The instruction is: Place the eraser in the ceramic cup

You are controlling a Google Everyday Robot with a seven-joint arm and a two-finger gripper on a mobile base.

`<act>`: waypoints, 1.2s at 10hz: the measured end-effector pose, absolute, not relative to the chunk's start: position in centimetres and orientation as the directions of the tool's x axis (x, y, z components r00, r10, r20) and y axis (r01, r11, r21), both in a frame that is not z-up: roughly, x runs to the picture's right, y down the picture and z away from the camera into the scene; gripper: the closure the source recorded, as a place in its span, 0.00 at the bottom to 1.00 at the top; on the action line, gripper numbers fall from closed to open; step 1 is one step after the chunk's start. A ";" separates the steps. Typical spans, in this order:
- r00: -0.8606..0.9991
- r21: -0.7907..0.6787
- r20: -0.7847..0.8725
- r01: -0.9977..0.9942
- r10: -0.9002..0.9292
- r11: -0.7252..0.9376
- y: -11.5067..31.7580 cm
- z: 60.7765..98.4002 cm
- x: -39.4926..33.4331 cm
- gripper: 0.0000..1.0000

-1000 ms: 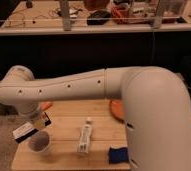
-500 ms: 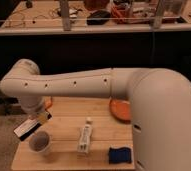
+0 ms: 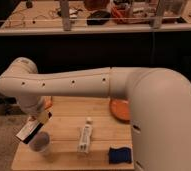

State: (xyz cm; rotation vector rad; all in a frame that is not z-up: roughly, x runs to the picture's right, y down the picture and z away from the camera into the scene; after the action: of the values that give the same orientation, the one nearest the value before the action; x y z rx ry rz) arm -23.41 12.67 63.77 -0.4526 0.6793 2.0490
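A white eraser (image 3: 29, 132) with a dark end sits tilted in my gripper (image 3: 38, 125), which is shut on it at the left end of the wooden table (image 3: 64, 120). The eraser hangs just above and to the left of the ceramic cup (image 3: 40, 143), a small pale cup with a dark inside that stands near the table's front left corner. My white arm (image 3: 89, 85) reaches in from the right and crosses over the table.
A white tube (image 3: 84, 136) lies in the middle of the table. A blue object (image 3: 120, 155) lies at the front right. An orange plate (image 3: 120, 110) sits at the right. A small orange thing (image 3: 48, 103) shows behind the wrist. A cluttered shelf runs behind.
My gripper has shifted a little to the right with the eraser, closer to the cup. The wrist end of the arm has risen slightly.
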 end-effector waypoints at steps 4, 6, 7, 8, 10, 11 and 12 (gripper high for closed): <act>-0.506 0.289 -0.544 -0.862 0.669 -0.417 13.1 63.5 -21.6 1.00; -0.507 0.287 -0.516 -0.862 0.691 -0.418 12.8 63.6 -20.7 1.00; -0.510 0.288 -0.508 -0.860 0.694 -0.421 12.7 63.7 -20.3 1.00; -0.510 0.285 -0.490 -0.860 0.707 -0.423 12.6 63.7 -19.8 1.00; -0.499 0.277 -0.467 -0.866 0.730 -0.415 12.4 63.8 -19.6 1.00; -0.499 0.282 -0.450 -0.866 0.740 -0.413 12.4 64.0 -19.1 1.00; -0.503 0.286 -0.435 -0.864 0.747 -0.415 12.4 64.2 -18.7 1.00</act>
State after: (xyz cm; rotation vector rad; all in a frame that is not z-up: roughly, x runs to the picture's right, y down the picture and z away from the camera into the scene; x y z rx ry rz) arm -18.68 12.43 64.25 -0.2936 0.5893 2.0275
